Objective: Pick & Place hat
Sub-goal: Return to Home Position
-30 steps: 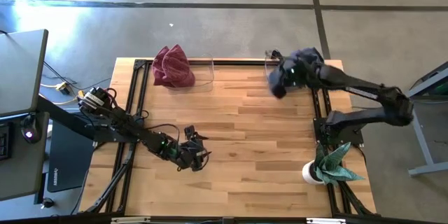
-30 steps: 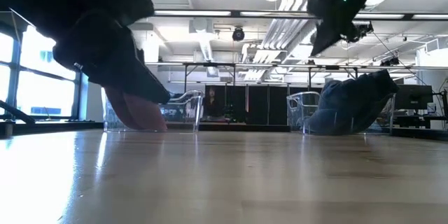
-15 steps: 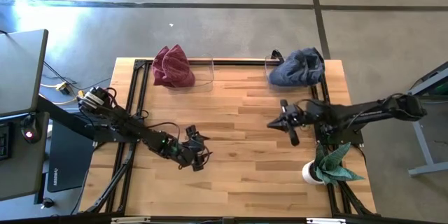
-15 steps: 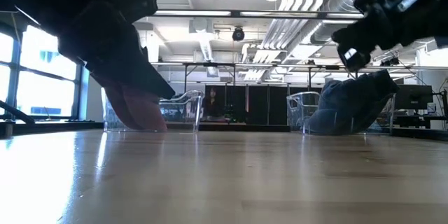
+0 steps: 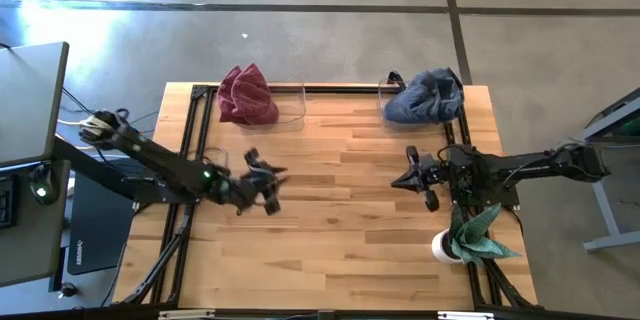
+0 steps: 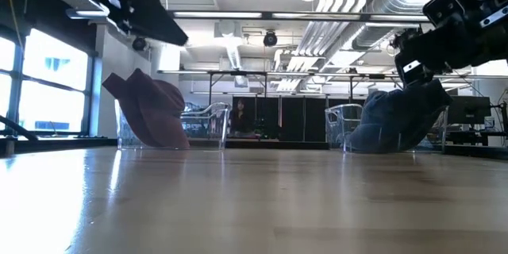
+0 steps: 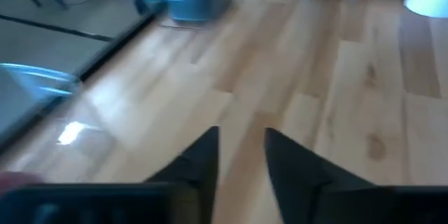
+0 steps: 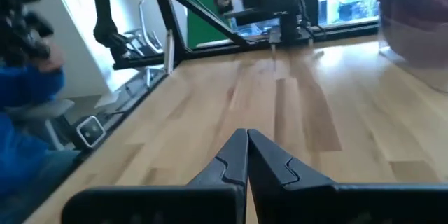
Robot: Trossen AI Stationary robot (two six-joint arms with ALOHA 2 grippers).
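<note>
A dark red hat (image 5: 247, 95) leans in a clear bin (image 5: 292, 112) at the table's far left. A blue hat (image 5: 425, 98) lies in a clear bin (image 5: 384, 86) at the far right. Both also show in the low view, the red hat (image 6: 151, 115) and the blue hat (image 6: 401, 119). My left gripper (image 5: 270, 178) hangs above the table's middle left, open and empty (image 7: 241, 155). My right gripper (image 5: 403, 180) hangs above the table's middle right, well nearer than the blue hat, shut and empty (image 8: 246, 143).
A white pot with a green plant (image 5: 468, 237) stands at the near right corner. Black frame rails (image 5: 195, 130) run along the table's left, right and far edges. Bare wood (image 5: 340, 220) lies between the two grippers and toward the near edge.
My right gripper has come away from the blue hat's bin toward the near edge, down to the table's middle right; the blue hat stays in its bin. My left gripper has risen and gone toward the far edge, uncovering the red hat in the low view.
</note>
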